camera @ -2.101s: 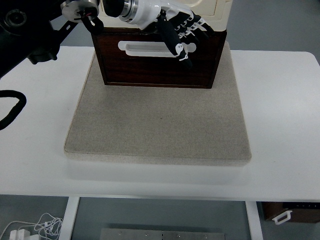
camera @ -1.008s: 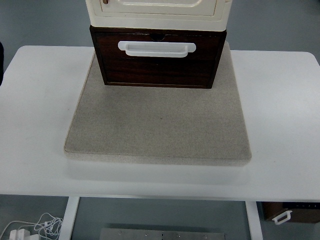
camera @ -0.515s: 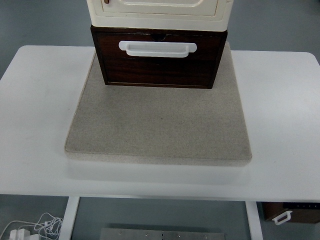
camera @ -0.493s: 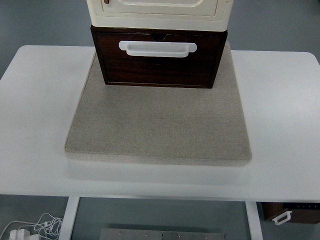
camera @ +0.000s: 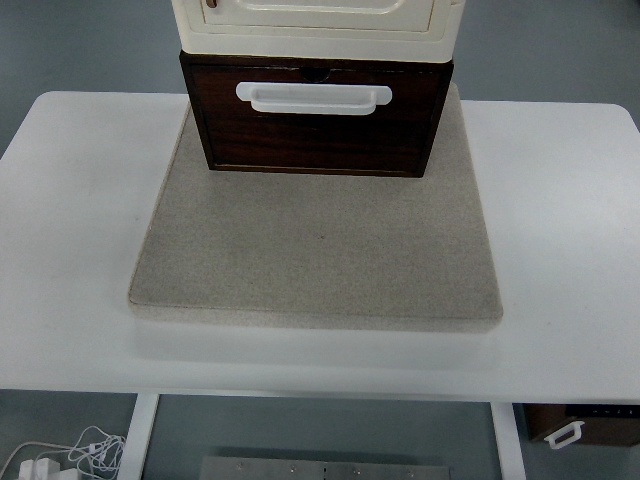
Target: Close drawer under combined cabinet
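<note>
A dark wooden drawer (camera: pixel 316 130) with a white handle (camera: pixel 313 97) sits at the back of the grey mat, under a cream cabinet (camera: pixel 316 24). Its front face stands about flush with the cabinet above, only a thin dark strip showing along its top edge. Neither of my hands or arms shows in the top view.
The grey mat (camera: pixel 316 250) lies on a white table (camera: pixel 560 220). Below the table's front edge I see white cables (camera: pixel 70 455) on the floor at the left and a dark box with a white handle (camera: pixel 580 425) at the right.
About two seconds ago my left hand was at the drawer front by the handle. It has since withdrawn out of view. The drawer and cabinet have not visibly moved over the last second.
</note>
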### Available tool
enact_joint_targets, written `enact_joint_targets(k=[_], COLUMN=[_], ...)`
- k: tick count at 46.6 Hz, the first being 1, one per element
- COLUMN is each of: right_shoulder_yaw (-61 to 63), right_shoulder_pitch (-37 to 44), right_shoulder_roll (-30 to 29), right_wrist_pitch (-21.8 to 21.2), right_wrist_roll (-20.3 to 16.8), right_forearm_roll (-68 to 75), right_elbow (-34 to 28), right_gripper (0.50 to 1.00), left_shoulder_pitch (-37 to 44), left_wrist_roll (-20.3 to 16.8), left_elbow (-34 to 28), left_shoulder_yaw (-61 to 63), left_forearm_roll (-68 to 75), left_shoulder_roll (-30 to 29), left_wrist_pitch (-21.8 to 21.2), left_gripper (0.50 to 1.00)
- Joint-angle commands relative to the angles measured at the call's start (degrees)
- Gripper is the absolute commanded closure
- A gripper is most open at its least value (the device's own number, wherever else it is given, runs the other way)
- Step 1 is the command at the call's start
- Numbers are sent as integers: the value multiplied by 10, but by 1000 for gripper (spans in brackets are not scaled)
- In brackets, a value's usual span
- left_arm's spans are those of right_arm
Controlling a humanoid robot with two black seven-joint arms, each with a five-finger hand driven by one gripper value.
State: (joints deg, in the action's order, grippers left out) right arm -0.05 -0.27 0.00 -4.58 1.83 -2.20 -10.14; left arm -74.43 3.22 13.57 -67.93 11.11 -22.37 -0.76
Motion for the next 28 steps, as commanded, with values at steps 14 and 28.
enact_joint_targets(k=[14,28], right_shoulder_yaw=[-6,-6], right_shoulder_pitch=[-3,-4], right_shoulder_roll=[0,0], right_wrist_pitch=[-1,-3], right_wrist_roll=[0,5], right_forearm_roll=[0,1], right_elbow=[0,0], right_gripper=[548,548], left_shoulder_pitch=[69,117], left_wrist_roll=[-21,-66], left_elbow=[1,1], left_shoulder_yaw=[-1,0], left_forearm_roll=[-86,-145], left_shoulder_roll=[58,99], left_wrist_pitch=[12,44], left_gripper=[501,501])
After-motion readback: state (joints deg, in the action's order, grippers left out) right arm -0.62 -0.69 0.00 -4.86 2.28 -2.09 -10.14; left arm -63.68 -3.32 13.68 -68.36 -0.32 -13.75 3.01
